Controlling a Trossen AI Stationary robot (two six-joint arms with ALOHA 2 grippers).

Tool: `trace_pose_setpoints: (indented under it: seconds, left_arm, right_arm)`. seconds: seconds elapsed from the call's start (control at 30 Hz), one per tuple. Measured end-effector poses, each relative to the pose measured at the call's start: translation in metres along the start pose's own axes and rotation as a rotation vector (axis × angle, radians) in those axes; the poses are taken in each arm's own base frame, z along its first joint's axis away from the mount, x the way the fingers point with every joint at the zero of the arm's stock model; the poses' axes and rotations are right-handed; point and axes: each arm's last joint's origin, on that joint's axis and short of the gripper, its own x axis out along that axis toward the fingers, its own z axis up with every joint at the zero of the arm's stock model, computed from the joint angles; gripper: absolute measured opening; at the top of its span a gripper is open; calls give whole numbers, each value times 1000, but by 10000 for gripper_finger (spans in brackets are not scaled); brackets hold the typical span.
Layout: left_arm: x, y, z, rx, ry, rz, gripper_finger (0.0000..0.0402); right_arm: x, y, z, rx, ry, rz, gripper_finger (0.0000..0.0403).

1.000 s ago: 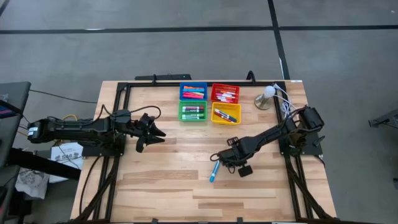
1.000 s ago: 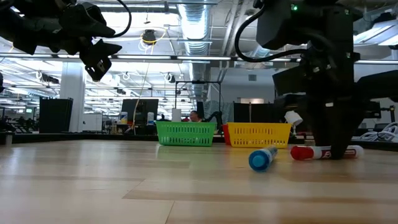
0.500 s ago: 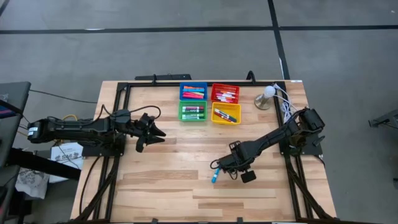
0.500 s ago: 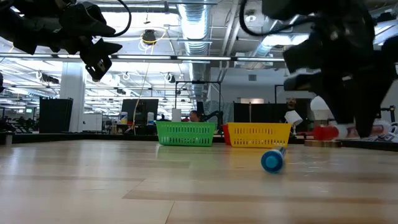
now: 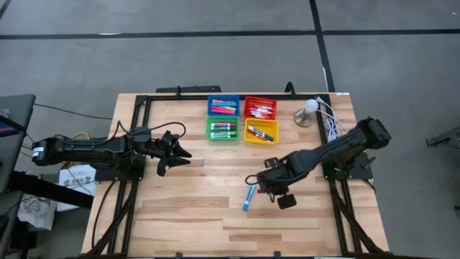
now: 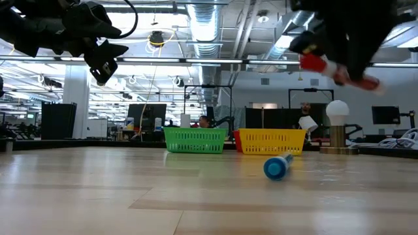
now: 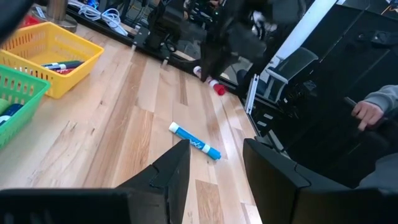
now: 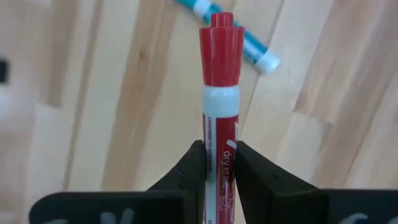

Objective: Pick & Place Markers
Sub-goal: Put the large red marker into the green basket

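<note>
Red marker (image 8: 219, 93) pinched in right tool (image 8: 217, 163), lifted off the desk (image 5: 187, 208), long axis poking forward past the fingers. Red bin (image 5: 260, 108) up ahead at the far edge. Blue marker (image 5: 248, 196) lying just beside. Left tool (image 5: 177, 153) half open, empty, farther off.

probably an open-plan lab: exposed ceiling ducts (image 6: 196, 26), monitors (image 6: 145, 117), concrete floor (image 5: 215, 65).

Right arm reaches from the table's right edge toward its middle, wrist raised above the boards. Right gripper (image 8: 219, 163) has its dark fingers pinched on a red-capped, white-barrelled marker (image 8: 220, 106), clear of the surface. Left arm lies along the left side, left gripper (image 5: 175, 154) held aloft, fingers parted, holding nothing.
</note>
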Motion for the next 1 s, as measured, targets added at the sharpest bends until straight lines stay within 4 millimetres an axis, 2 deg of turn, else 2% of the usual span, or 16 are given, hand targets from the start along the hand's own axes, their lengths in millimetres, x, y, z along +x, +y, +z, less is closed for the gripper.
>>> trace_pose_setpoints:
  seconds: [0.2, 0.5, 0.77, 1.0]
  left_arm:
    - [0, 0, 0, 1, -1, 0, 148]
    - [0, 0, 1, 3, -6, -2, 148]
    - [0, -1, 1, 7, -13, -5, 148]
    - [0, -1, 3, 12, -26, -11, 148]
  right_arm:
    - [-18, -5, 5, 49, -155, 13, 54]
    - [-24, -17, 19, 46, -317, 6, 54]
    - [-40, -60, 39, 32, -602, -53, 54]
    - [-54, -99, 42, 24, -780, 34, 54]
